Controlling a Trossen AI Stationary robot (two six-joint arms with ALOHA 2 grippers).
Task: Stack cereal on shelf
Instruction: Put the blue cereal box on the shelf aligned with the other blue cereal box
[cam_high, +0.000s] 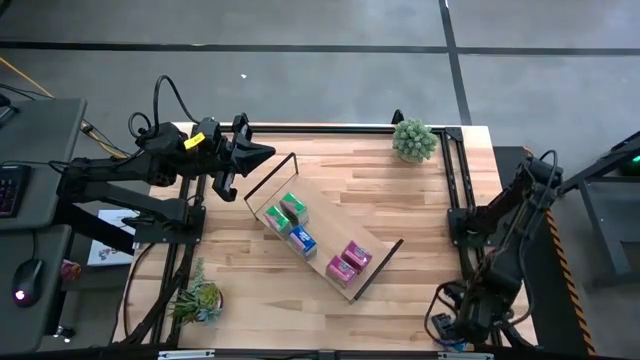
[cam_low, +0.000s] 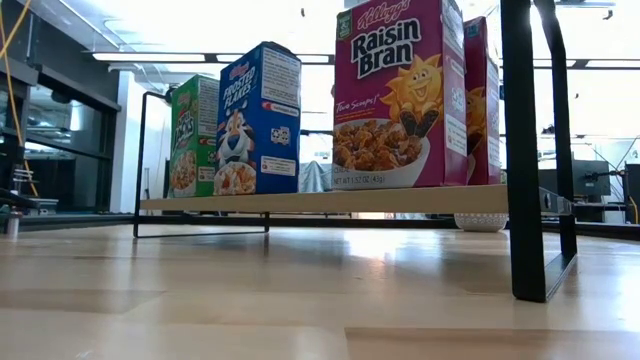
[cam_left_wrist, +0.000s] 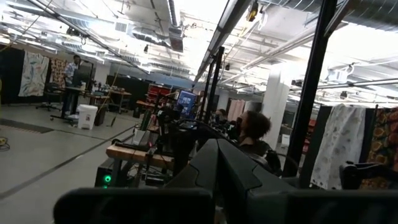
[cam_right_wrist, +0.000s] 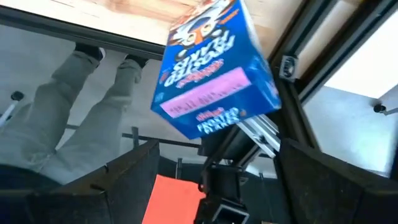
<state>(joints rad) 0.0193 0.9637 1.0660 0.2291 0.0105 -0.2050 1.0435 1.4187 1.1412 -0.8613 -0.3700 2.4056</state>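
frosted flakes box (cam_right_wrist: 214, 74), blue, fills the right wrist view just ahead of the right gripper (cam_right_wrist: 208, 180), whose dark fingers (cam_right_wrist: 121, 177) stand spread wide with nothing between them: not yet grasped. whether the box is resting or leaning on something, cannot tell; it sits by the bench's edge and metal frame. in the high view that gripper (cam_high: 452, 322) hangs low over the bench's near right part, inside its edge.

shelf (cam_high: 262, 196) lies diagonally across mid-bench. on it, five boxes: two green (cam_high: 287, 213) toward its left-far end, one blue (cam_high: 303, 241) in the middle, two pink-magenta (cam_high: 349, 261) toward its right-near end. low view confirms them upright in a row: raisin bran (cam_low: 398, 95), blue box (cam_low: 257, 120), green box (cam_low: 193, 137).

judgement: five of six placed; the second blue box is the one left, and it is at the bench's near edge by the right gripper, so it needs grasping before placing.

left gripper (cam_high: 262, 153) clenched, empty, raised over the bench's far left corner, waiting.
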